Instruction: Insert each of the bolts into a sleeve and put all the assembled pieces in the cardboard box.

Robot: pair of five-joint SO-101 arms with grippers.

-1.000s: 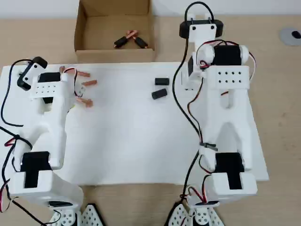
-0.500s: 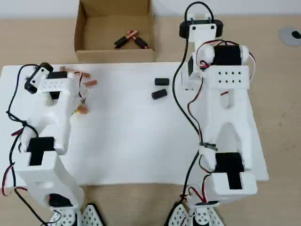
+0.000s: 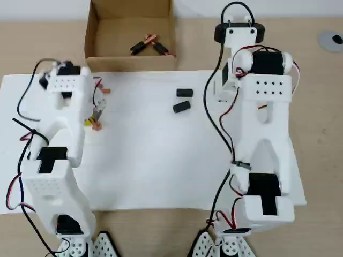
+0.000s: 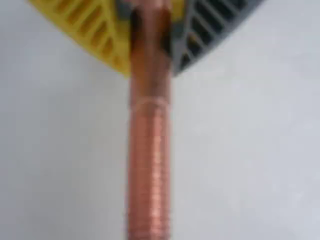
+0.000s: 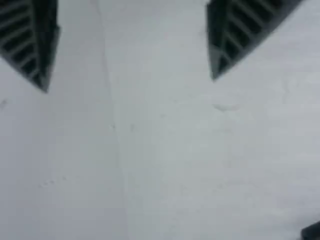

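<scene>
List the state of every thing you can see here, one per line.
left gripper: shut on the copper bolt.
copper bolt: clamped, no sleeve on it.
right gripper: open, holding nothing.
black sleeves: two, loose on the white sheet, unfilled.
cardboard box: open-topped, assembled pieces lying inside.

Tan table (image 3: 316, 107), white sheet (image 3: 150, 160) on it, cardboard box (image 3: 131, 63), black sleeves (image 3: 184, 92)

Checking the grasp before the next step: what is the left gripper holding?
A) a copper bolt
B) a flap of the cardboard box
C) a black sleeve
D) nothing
A: the left wrist view shows a copper bolt clamped between the fingers of the left gripper.
</scene>
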